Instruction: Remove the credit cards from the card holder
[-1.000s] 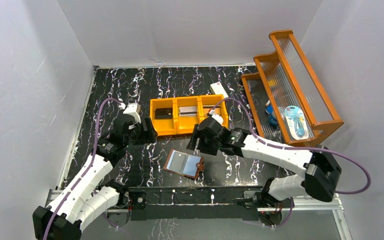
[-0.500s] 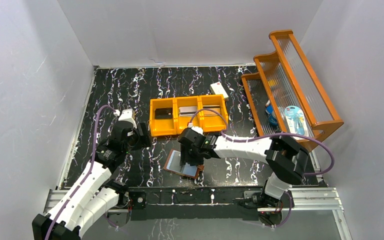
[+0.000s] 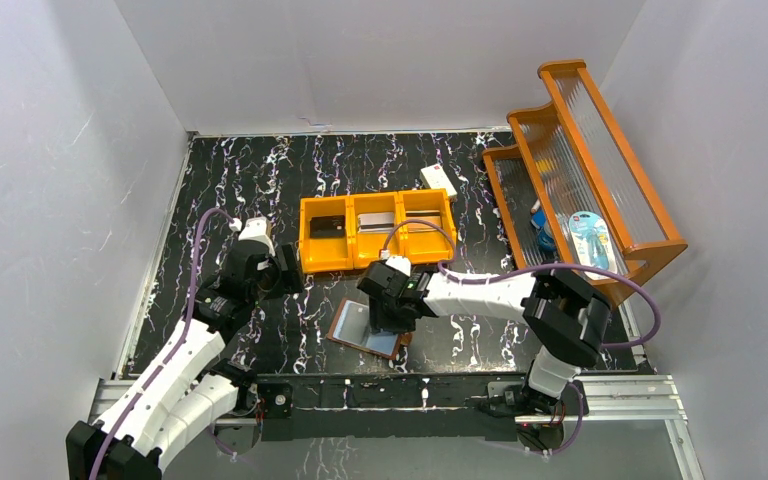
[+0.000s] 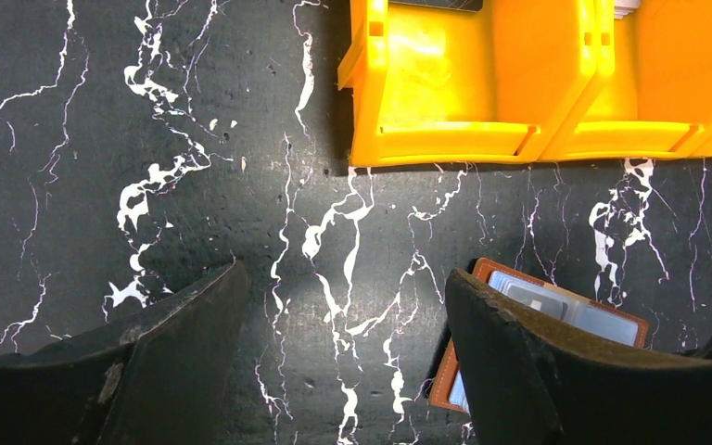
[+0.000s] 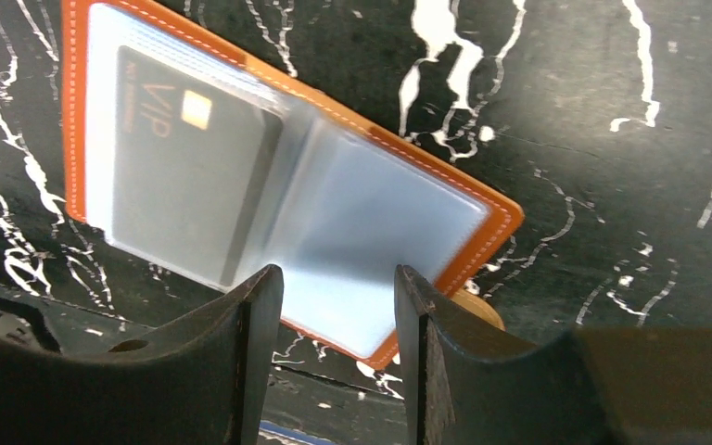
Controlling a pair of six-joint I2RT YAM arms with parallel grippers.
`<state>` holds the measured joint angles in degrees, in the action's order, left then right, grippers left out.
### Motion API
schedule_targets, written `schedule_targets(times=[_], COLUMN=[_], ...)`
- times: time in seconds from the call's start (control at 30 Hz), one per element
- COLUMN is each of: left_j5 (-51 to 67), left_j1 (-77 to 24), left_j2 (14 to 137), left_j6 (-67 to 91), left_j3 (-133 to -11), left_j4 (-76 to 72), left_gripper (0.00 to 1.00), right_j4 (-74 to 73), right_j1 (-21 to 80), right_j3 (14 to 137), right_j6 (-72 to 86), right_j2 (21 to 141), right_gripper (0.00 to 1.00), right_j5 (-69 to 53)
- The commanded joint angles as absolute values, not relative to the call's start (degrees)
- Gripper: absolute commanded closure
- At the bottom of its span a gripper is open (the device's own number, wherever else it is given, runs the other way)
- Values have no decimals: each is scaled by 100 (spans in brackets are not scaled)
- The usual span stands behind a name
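- Card holder: a brown leather bifold with pale stitching. It lies open and flat on the table near the front edge, just in front of the orange tray. Its two clear, blue-grey plastic sleeves face up.
- Credit card: a dark flat rectangle marked "VIP" with a small gold chip, seated inside the left sleeve in the right wrist view. No card can be made out in the right sleeve.
- Snap tab: a small brown round tab projecting from the holder's outer edge.
- Right gripper: positioned directly over the open holder. Its dark fingers are parted by a narrow gap above the right sleeve, with nothing between them. Contact with the sleeve cannot be judged.
- Left gripper: over bare table to the left of the holder, fingers spread wide and empty.
- Orange tray: glossy moulded plastic with three compartments in a row. The left one holds a black card and the middle one a grey-silver card. The contents of the right one are unclear.
- Cream-white box: just behind the tray's right end.
- Stepped rack: an orange-brown frame with ribbed clear panels at the table's right. It holds a blister-packed item and small blue things.
- Table: black with white marble veining, enclosed by plain white walls.
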<state>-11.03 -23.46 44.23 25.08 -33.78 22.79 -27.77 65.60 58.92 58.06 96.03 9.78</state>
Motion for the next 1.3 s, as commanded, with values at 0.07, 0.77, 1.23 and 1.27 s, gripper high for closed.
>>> schedule_targets(times=[0.07,0.77,1.23,1.27], left_j5=[-1192,3102,2188,2137], left_j1=[-2330,-2388,-3285,-3348], left_j2=[4484,6011,6630,6680], left_j6=[2478,3630,3813,3810], left_j3=[-3442,-2888,-2600,-2617], left_j4=[2294,1389,1178,1178], left_gripper=[23,29,30,31], right_j4=[-3274,-2894,-2164,-2156], right_j1=[6496,6015,5872,5871], right_j3=[5821,5573,5196,5188], right_j6=[5608,5350,5619,5639], right_j2=[9295,9141,8969,8970], right_gripper=[43,41,41,41], right_j5=[1528,1157,495,490])
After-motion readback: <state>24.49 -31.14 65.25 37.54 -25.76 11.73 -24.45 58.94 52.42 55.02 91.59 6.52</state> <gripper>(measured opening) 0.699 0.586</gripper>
